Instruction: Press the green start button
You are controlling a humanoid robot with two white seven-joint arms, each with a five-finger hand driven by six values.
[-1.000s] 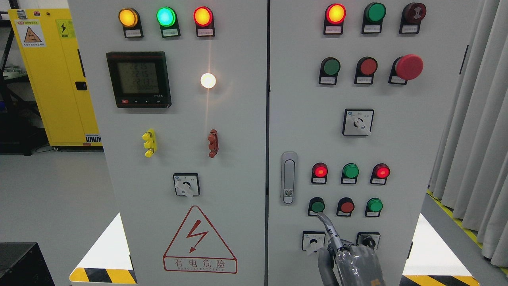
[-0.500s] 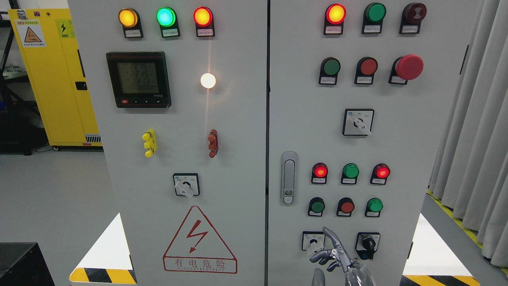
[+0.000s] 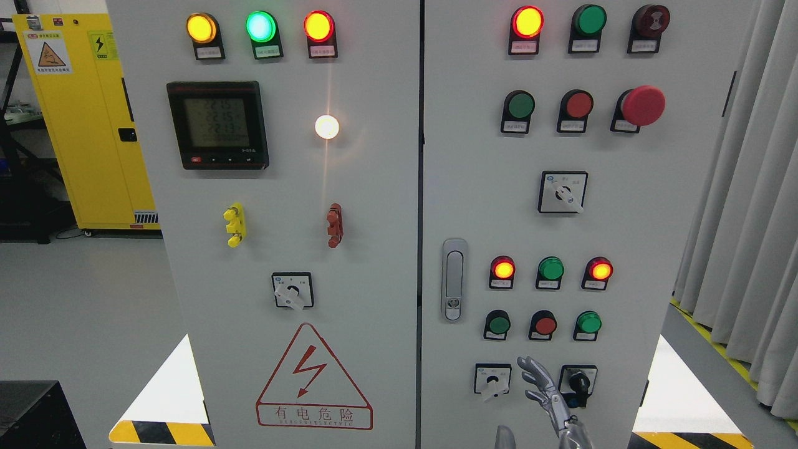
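We've got our right hand (image 3: 548, 393) low on the cabinet (image 3: 623, 237), fingers spread, holding nothing, below and right of the green button (image 3: 499, 324), not touching.

My right hand (image 3: 548, 399) is cut off at the bottom edge, wrist unseen. Button label plates (image 3: 497, 335) are too small for me to read. The yellow cabinet (image 3: 87, 125) is partly hidden behind the panel.

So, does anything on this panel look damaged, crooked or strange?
Nothing stands out. The buttons, lamps and selector switches on the cabinet sit straight in their rows. The right hand, fingers spread, is low on the panel, below the green button and not touching it.
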